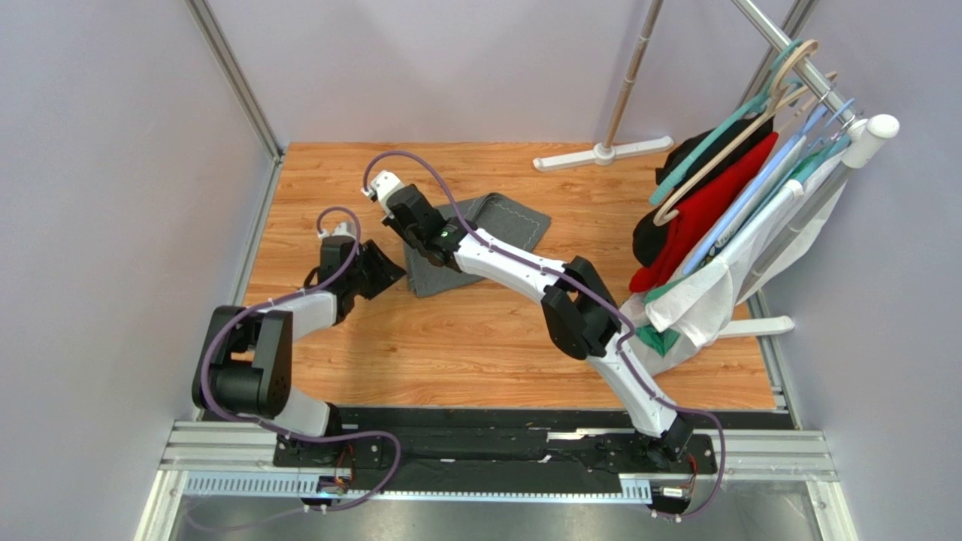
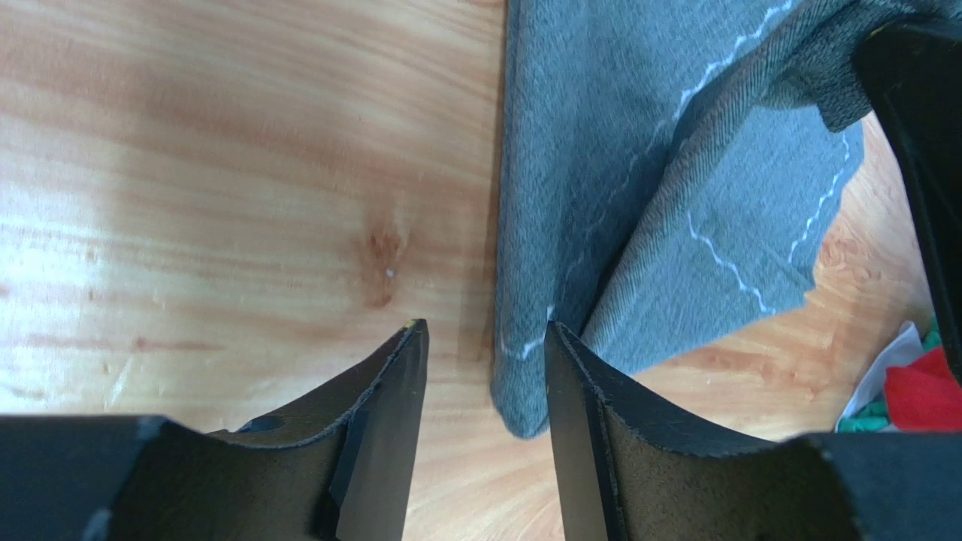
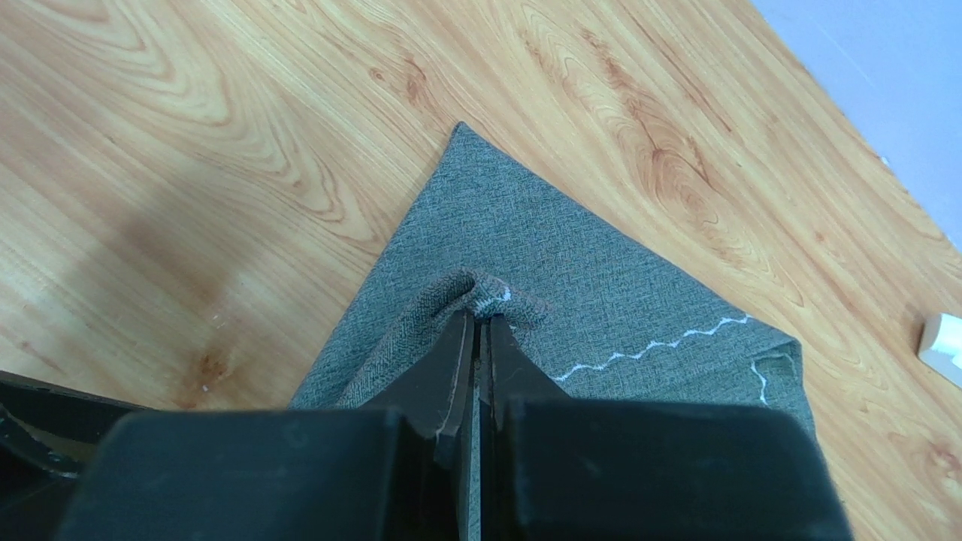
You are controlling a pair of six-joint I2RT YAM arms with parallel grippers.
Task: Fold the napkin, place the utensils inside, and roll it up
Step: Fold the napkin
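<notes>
Centre frame, the right gripper (image 3: 477,321) pinches a raised napkin (image 3: 598,282) fold; lower down, the left gripper (image 2: 483,338) stands partly open, holding nothing.

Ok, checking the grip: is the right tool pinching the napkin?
Yes, the right tool is shut on a bunched fold of the napkin.

napkin (image 3: 610,293): I see matt grey woven cloth, pale stitching
table (image 3: 169,135): I see smooth wood grain, faint sheen
</notes>
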